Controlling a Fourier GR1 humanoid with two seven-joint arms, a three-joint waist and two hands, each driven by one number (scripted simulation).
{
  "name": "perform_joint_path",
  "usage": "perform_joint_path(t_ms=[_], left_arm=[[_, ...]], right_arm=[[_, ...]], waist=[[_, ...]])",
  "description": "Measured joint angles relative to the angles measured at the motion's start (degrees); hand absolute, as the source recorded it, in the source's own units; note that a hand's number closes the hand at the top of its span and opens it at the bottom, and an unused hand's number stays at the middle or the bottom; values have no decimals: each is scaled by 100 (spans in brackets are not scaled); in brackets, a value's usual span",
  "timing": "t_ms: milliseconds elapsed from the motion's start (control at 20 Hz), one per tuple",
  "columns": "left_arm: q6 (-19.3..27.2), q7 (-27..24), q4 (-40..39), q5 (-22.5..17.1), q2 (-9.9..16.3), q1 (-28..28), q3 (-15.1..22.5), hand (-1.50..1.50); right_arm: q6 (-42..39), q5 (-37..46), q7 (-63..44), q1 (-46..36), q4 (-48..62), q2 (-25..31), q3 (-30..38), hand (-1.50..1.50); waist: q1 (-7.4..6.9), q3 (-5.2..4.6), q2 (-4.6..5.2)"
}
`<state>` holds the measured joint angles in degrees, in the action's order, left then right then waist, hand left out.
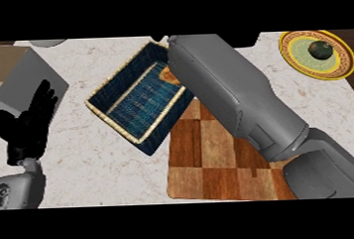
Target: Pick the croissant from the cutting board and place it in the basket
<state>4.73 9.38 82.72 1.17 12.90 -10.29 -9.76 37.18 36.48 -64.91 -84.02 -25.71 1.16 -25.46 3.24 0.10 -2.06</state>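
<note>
The blue woven basket [118, 127] with a tan rim lies tilted at the centre of the counter. A brown piece of the croissant [169, 75] shows inside the basket's far end, partly hidden by my right forearm. That forearm crosses from the lower right over the checkered wooden cutting board [211, 165] up to the top edge. Of my right hand [160, 39] only a black sliver shows above the basket. No croissant shows on the visible part of the board. My left hand [25, 124] rests open at the left, fingers up.
A yellow patterned plate [299, 62] carrying a dark round thing [321, 49] sits at the top right. A grey box [25, 79] stands at the left behind my left hand, and a grey rounded object [48, 42] shows at the top left.
</note>
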Motion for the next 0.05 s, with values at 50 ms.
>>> perform_joint_path(t_ms=[50], left_arm=[[1,-27,20,-4,-8,53,-6,0]], right_arm=[[79,32,16,85,-113,5,17,-150]], waist=[[25,0,-9]])
